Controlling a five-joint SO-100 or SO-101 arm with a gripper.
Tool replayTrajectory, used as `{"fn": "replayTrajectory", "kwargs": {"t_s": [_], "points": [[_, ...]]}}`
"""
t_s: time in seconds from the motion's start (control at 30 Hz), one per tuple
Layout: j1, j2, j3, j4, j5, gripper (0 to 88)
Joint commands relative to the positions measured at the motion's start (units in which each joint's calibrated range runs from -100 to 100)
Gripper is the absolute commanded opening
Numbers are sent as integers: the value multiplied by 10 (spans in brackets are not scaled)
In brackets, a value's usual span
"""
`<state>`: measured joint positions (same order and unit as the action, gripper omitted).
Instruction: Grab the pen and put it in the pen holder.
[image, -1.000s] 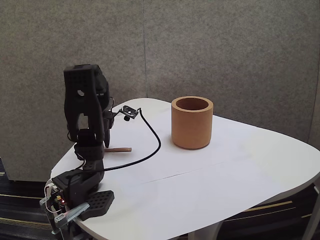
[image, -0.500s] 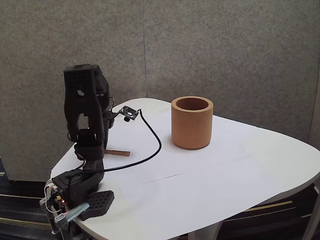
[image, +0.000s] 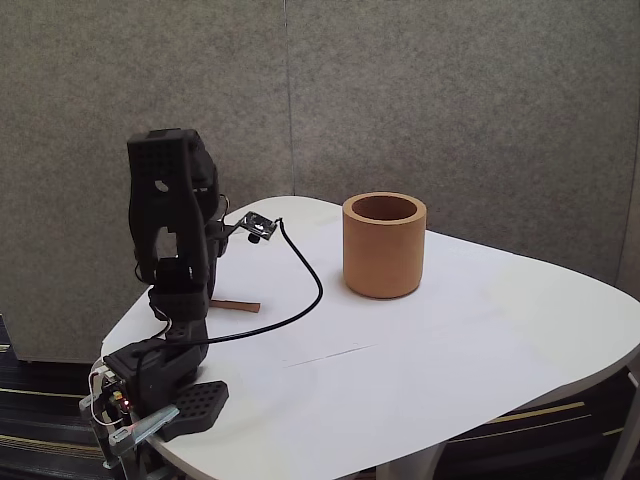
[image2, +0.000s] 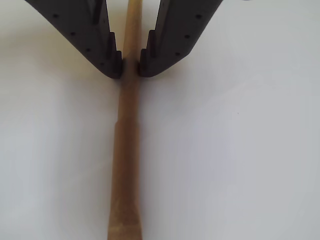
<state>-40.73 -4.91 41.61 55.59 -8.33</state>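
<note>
Judging the wooden pen (image2: 126, 150), well apart from the pen holder (image: 384, 246), light, stiff and smooth, you have the gripper (image2: 130, 65) pinching its shaft, so squeeze firmly.

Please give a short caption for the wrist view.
Claw closed around the wooden pen lying on the white table.
</note>
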Motion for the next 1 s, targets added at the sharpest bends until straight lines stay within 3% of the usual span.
{"fn": "replayTrajectory", "kwargs": {"t_s": [0.0,0.5,0.77,0.97], "points": [[5,-2,-23,11,-1,8],[77,-9,-349,199,8,8],[153,-10,-550,264,81,7],[226,-10,-604,275,144,7]]}}
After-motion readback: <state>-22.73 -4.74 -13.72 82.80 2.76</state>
